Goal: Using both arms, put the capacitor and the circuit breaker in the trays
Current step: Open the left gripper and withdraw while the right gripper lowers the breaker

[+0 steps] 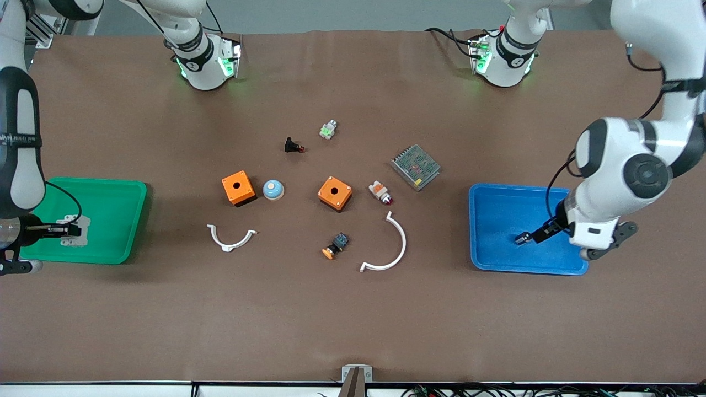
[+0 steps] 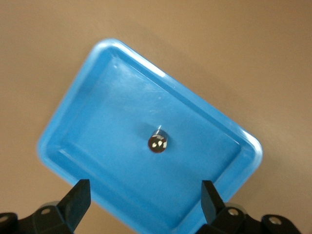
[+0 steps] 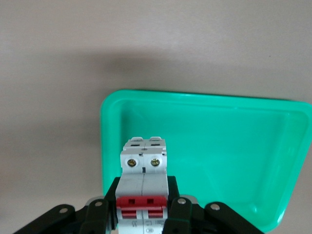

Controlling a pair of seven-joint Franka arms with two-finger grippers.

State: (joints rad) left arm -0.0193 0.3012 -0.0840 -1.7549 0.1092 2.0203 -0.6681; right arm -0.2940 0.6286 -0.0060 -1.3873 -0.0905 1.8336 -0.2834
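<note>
Capacitor (image 2: 158, 143): lying loose on the floor of the blue tray (image 1: 496, 198), glinting end up toward the left wrist camera, touched by nothing. Left gripper (image 2: 144, 200) over that tray, released, fingers (image 2: 78, 197) spread wide on either side of the part and clear of it.

Circuit breaker (image 3: 143, 187): clenched between the fingers of the right gripper (image 3: 144, 214), red levers facing the wrist camera, held over the green tray (image 1: 116, 190) at the right arm's end of the table.

Between the trays, on the brown table (image 1: 353, 320): two orange boxes (image 1: 238, 187), a pale blue dome button (image 1: 273, 189) just beside one, a black push-button (image 1: 292, 146), a mesh-topped grey module (image 1: 416, 166), two white curved brackets (image 1: 386, 245), an orange-capped button (image 1: 336, 245).
</note>
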